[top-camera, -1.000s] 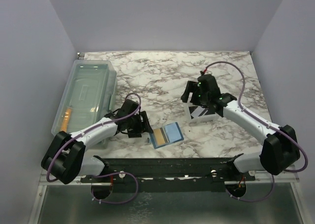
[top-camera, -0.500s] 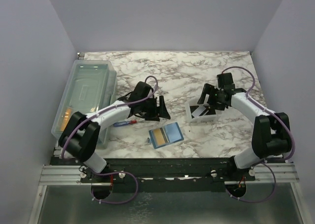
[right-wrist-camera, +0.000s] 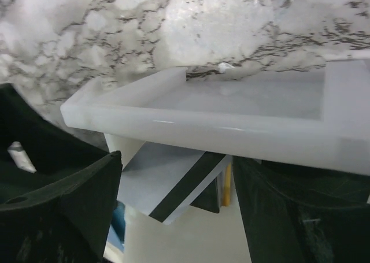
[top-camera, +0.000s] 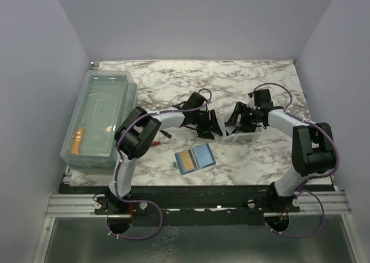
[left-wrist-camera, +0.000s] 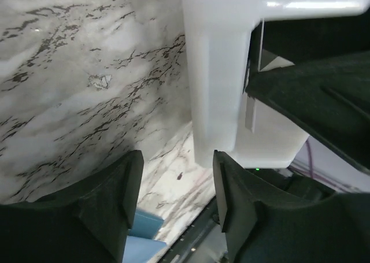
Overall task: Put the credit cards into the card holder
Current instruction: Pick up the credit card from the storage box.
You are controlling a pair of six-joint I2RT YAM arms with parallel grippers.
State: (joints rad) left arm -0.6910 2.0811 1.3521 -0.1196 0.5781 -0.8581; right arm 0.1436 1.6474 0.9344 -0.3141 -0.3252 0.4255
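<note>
The teal-blue card holder (top-camera: 196, 158) lies open near the front middle of the table, with a golden-orange credit card (top-camera: 185, 159) on its left half. Its blue edge shows low in the left wrist view (left-wrist-camera: 136, 240). More cards stand in the white tray (top-camera: 233, 137): a pale card with a black stripe (right-wrist-camera: 167, 182) and a golden card edge (right-wrist-camera: 227, 185). My left gripper (top-camera: 211, 126) is open and empty beside the tray's left side (left-wrist-camera: 219, 72). My right gripper (top-camera: 240, 117) is open over the tray rim (right-wrist-camera: 202, 124), with its jaws either side of the cards.
A large clear plastic bin (top-camera: 101, 115) stands at the left edge with an orange object (top-camera: 77, 139) inside. A small red-handled tool (top-camera: 165, 136) lies by the left arm. The two grippers are close together at the tray.
My left arm has swung right from the card holder to the tray's left side. My right gripper has shifted and lowered over the tray. The card holder has not moved.
</note>
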